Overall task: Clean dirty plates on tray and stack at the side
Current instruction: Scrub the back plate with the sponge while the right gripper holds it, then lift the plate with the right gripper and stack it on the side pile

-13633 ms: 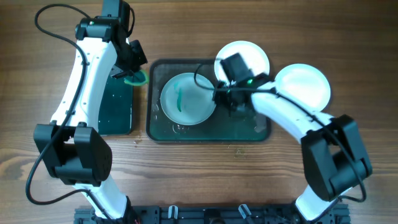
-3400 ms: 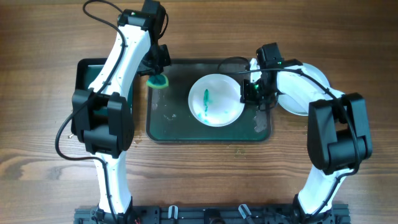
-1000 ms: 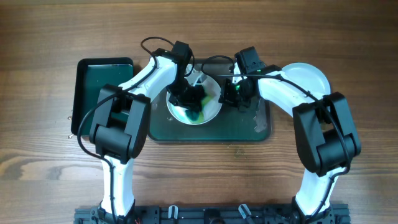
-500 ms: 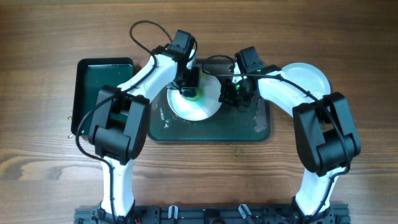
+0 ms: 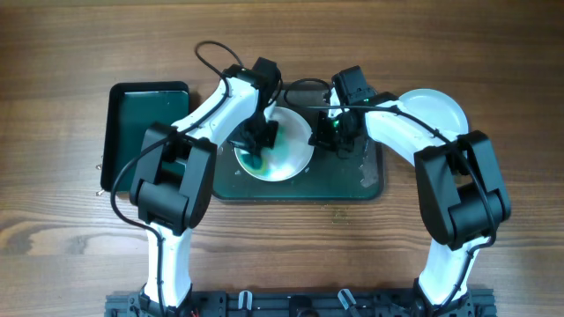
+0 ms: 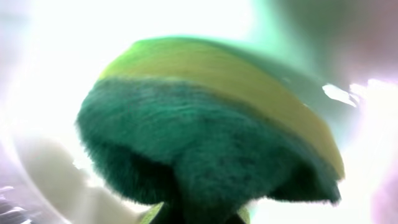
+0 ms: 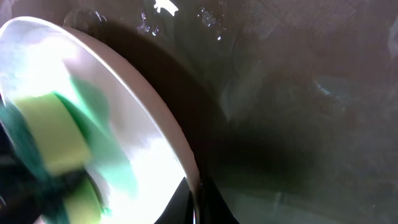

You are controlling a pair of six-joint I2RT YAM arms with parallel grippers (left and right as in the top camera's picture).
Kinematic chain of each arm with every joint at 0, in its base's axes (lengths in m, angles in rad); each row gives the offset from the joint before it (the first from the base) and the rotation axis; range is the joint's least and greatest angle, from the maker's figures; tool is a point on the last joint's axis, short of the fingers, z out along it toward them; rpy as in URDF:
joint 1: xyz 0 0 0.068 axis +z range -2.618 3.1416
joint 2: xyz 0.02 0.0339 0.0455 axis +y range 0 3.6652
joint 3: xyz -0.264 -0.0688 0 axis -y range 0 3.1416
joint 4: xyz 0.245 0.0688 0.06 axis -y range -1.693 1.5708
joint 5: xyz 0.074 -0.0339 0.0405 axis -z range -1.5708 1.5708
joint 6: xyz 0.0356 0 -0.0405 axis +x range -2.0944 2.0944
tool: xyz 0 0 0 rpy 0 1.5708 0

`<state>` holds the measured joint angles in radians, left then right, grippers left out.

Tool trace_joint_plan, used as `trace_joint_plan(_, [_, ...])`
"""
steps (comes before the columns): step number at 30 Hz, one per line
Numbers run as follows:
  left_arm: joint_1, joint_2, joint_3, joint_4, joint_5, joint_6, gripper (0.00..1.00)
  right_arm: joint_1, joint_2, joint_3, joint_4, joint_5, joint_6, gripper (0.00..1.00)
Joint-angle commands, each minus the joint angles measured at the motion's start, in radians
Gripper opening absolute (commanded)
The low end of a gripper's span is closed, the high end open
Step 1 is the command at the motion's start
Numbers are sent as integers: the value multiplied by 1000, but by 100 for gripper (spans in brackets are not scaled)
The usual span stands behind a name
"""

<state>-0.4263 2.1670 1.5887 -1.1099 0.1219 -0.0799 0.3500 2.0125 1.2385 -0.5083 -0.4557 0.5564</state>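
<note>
A white plate [image 5: 291, 151] with a teal smear lies on the large dark tray [image 5: 370, 185]. My left gripper [image 5: 261, 139] is shut on a green and yellow sponge [image 5: 256, 159] and presses it on the plate's left part. The sponge fills the left wrist view [image 6: 205, 130]. My right gripper [image 5: 324, 132] is shut on the plate's right rim; the right wrist view shows the rim [image 7: 161, 118] between the fingers [image 7: 198, 205] and the sponge [image 7: 50, 134] on the plate. More white plates [image 5: 439, 107] lie stacked on the table at the right.
A smaller dark green tray [image 5: 145, 132] lies at the left on the wooden table. Water drops sit on the large tray's floor [image 7: 292, 93]. Both arms reach over the large tray.
The left gripper has moved the sponge from the plate's upper middle down to its left part. The right gripper has kept its hold on the rim.
</note>
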Motion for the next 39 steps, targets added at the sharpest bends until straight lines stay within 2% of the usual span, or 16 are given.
trace_joint_plan(1, [-37,25,-24,5,356,207,4,-8,13,-3,-1,11,19,4])
trace_joint_plan(6, [-37,25,-24,108,360,205,4,-8,13,-3,-1,11,19,4])
trace_joint_plan(10, [-29,25,-24,255,343,193,4,-8,13,-3,-1,11,19,4])
trace_joint_plan(12, [-24,25,-24,331,229,105,4,-8,13,-3,-1,11,19,4])
trace_joint_plan(16, [-11,25,-24,436,-138,-114,4,-8,13,-3,-1,11,19,4])
trace_joint_plan(21, [19,24,-23,397,-487,-275,4,-8,13,-3,-2,11,18,4])
trace_joint_plan(23, [31,17,-23,356,-539,-305,4,-8,13,-3,-2,11,18,4])
trace_joint_plan(29, [73,-69,22,217,-454,-336,4,-8,13,-3,-2,9,19,4])
trace_joint_plan(34, [126,-177,90,124,-224,-316,4,-8,-13,-2,-8,0,-30,4])
trace_joint_plan(39, [161,-211,91,75,-90,-317,4,-2,-111,-2,-80,157,-67,4])
